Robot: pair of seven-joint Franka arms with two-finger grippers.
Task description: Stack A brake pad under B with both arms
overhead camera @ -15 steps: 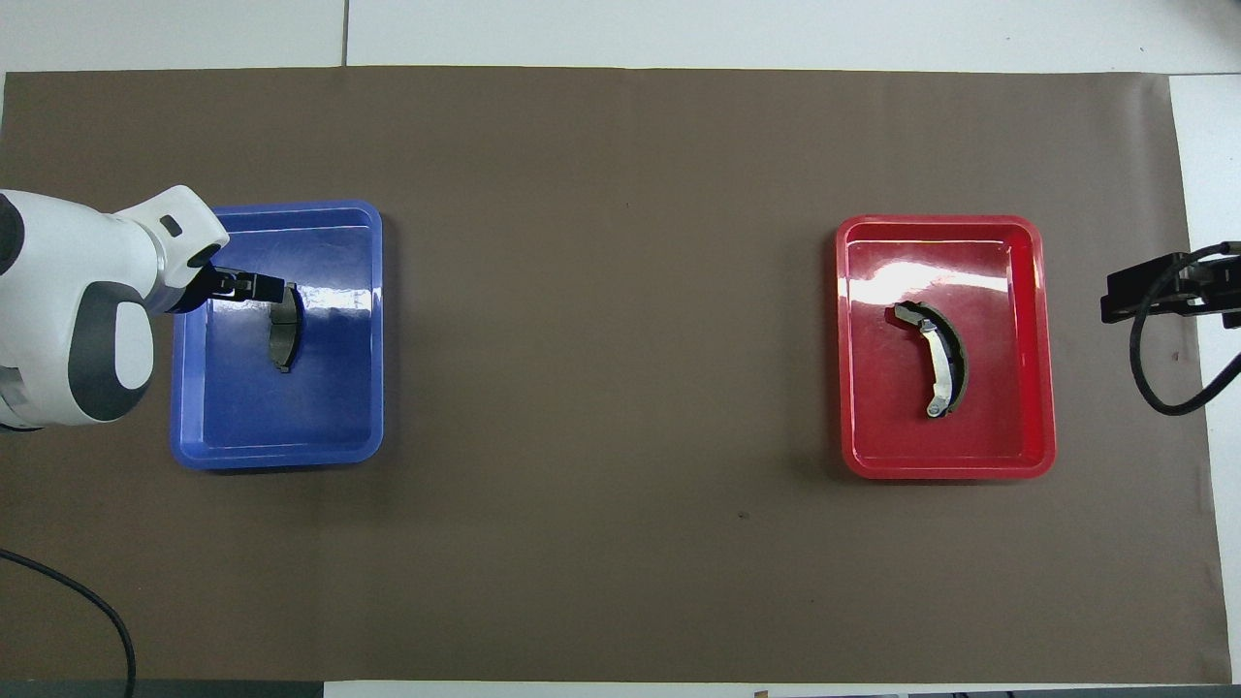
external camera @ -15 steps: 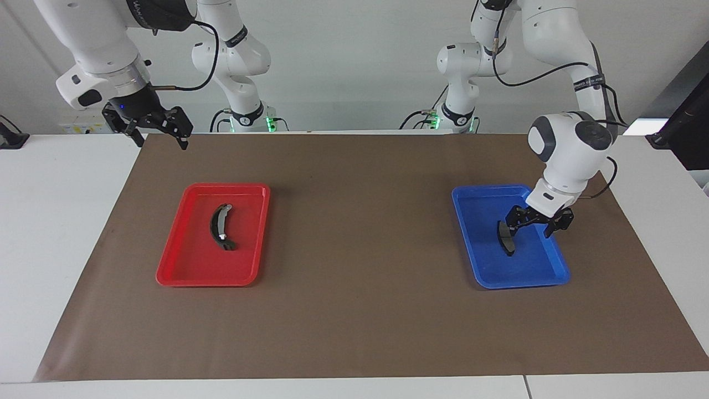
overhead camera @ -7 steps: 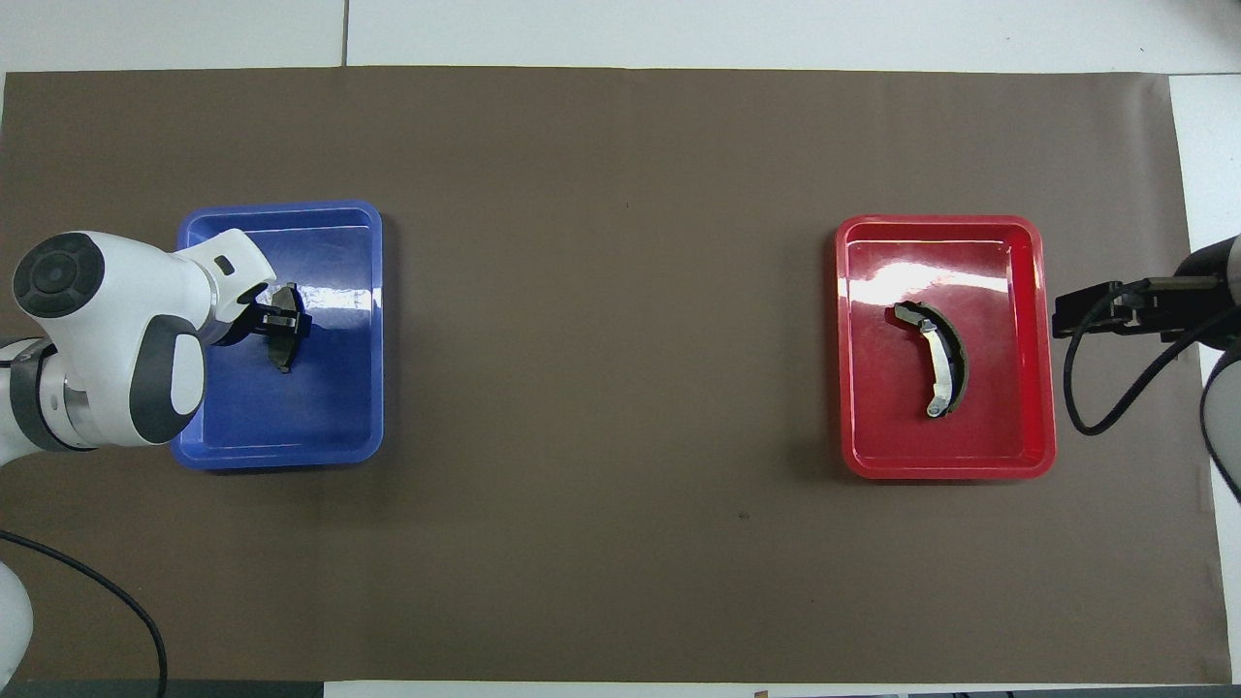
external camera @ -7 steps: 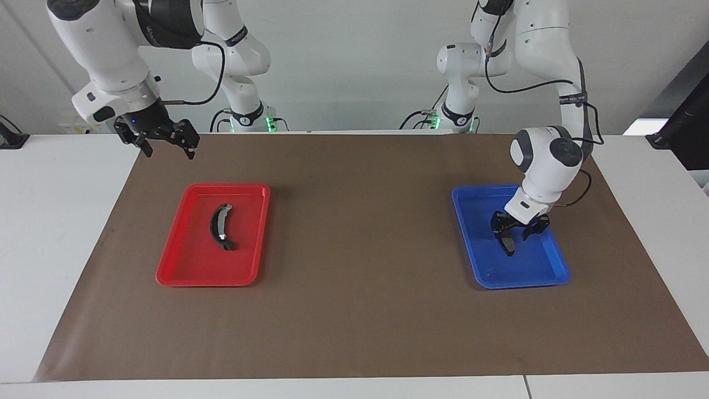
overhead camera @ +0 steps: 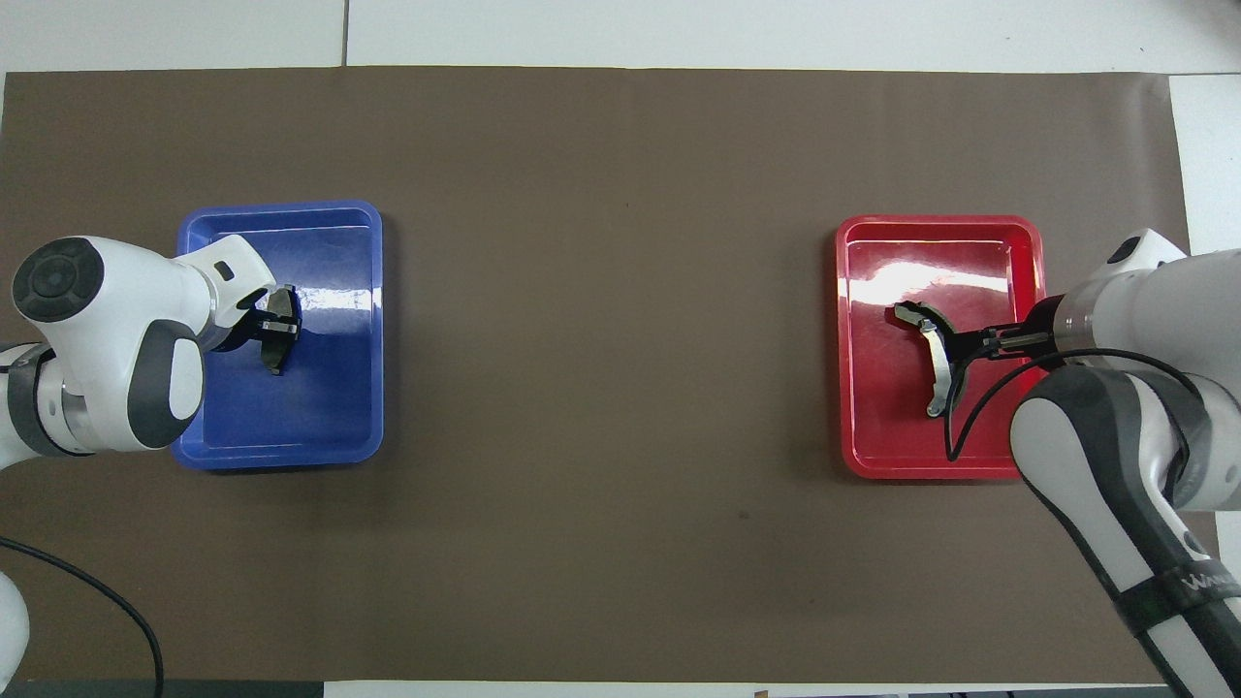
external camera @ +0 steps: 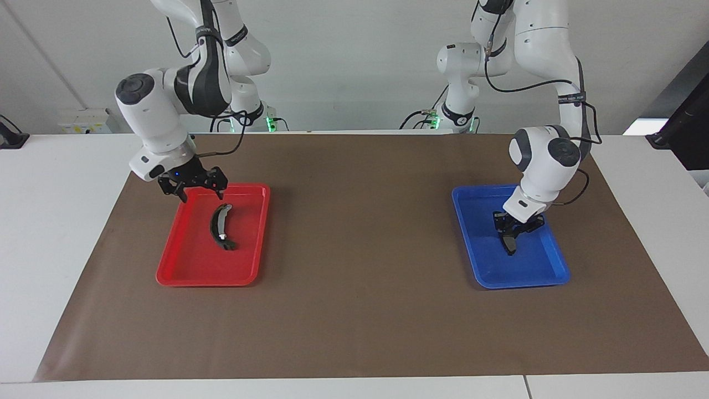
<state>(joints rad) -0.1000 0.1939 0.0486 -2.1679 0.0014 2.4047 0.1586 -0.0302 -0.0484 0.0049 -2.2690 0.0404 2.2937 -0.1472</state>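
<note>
The short dark-grey brake pad A (external camera: 509, 244) lies in the blue tray (external camera: 560, 272) at the left arm's end of the table. My left gripper (external camera: 516, 229) is down in that tray with its fingers closed around the pad's middle. In the overhead view the left gripper (overhead camera: 275, 324) sits on pad A (overhead camera: 272, 359). The long black crescent pad B (external camera: 218, 223) lies in the red tray (external camera: 166, 276). My right gripper (external camera: 199, 192) hangs open well above pad B. In the overhead view the right gripper (overhead camera: 970, 345) covers part of pad B (overhead camera: 935, 372).
Both trays, the blue tray (overhead camera: 378, 339) and the red tray (overhead camera: 851, 339), stand on a brown mat (external camera: 360, 249) that covers most of the white table. A black cable (overhead camera: 970, 427) loops from the right wrist over the red tray.
My right arm has come down towards the red tray. My left gripper has lowered over pad A and narrowed, and the pad has shifted slightly.
</note>
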